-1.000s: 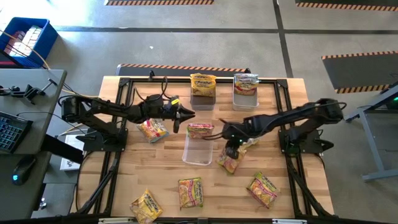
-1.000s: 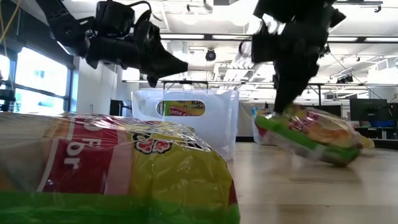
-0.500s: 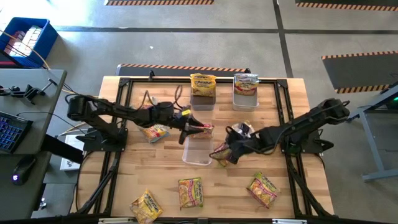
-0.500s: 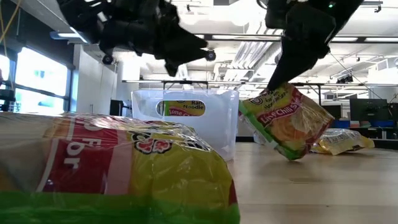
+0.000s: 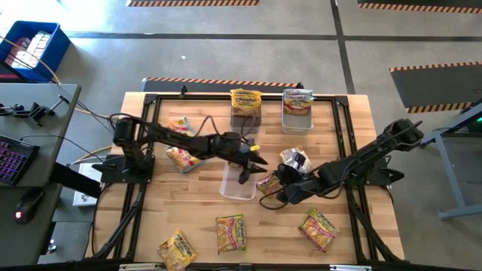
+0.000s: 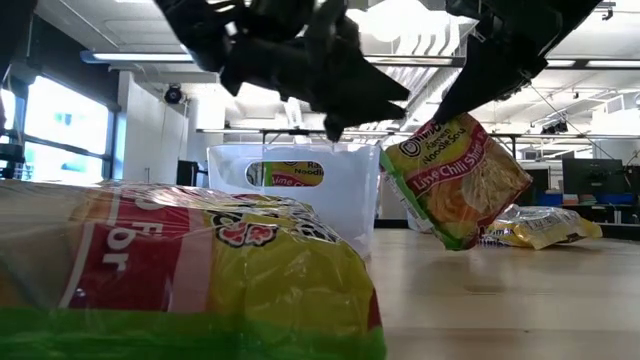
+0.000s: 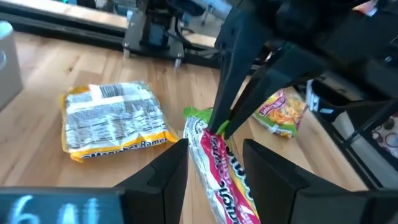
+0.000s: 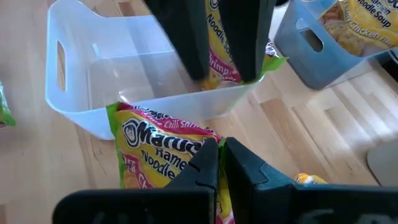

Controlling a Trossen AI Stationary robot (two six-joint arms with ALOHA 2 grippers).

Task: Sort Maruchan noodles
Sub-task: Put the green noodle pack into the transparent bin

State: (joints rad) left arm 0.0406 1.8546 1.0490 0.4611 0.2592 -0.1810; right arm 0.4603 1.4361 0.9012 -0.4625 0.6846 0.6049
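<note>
Right gripper was pinched shut on the top edge of a red-and-green crinkly Lime Chili noodle packet, which hung clear of the wooden table in the low view, tilted. In the high view it sat just off the near-right corner of the clear plastic rectangular bin at table centre. That bin already held one packet at its 12 o'clock end.

Left gripper hovered over the bin's right side with its fingers spread and nothing between them; its wrist view showed the hanging packet edge-on just ahead of the gap.

Outward, on the high view: a silvery-white packet at 2 o'clock from the right gripper; two further bins at 12 o'clock, a grey one with a yellow packet and a clear one with a silvery-blue and orange-red packet. Orange-red and pink packets lay at 9 o'clock and yellow ones along the 6 o'clock edge.

Judgement: the step looked like delivering the hung packet to the centre bin, possibly by hand-over. To do it well, the left fingers should stay wide and take the packet low on its body, gripping firmly before the right lets go. Otherwise, carry it fully over the bin wall before letting it drop.
</note>
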